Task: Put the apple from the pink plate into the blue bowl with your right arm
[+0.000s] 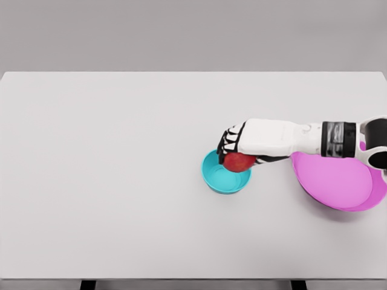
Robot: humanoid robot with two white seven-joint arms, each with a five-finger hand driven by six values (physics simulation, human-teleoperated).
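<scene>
Clearly the task is near its end: the right hand reaches in from the picture's right with its fingers curled around the apple, which sits at the upper right rim of the blue bowl, over its hollow and partly hidden under the palm. Whether the apple already touches the bowl's inside or hangs just above it cannot be told from this view. The pink plate lies on the white counter just to the right of the bowl, bare of fruit, with the forearm crossing over its upper edge. So the pickup and the carry look done; what seems left is letting go so the apple settles in the bowl, then pulling the arm clear. Counting: one apple, one blue bowl, one pink plate, one arm in sight; the left arm does not show.
</scene>
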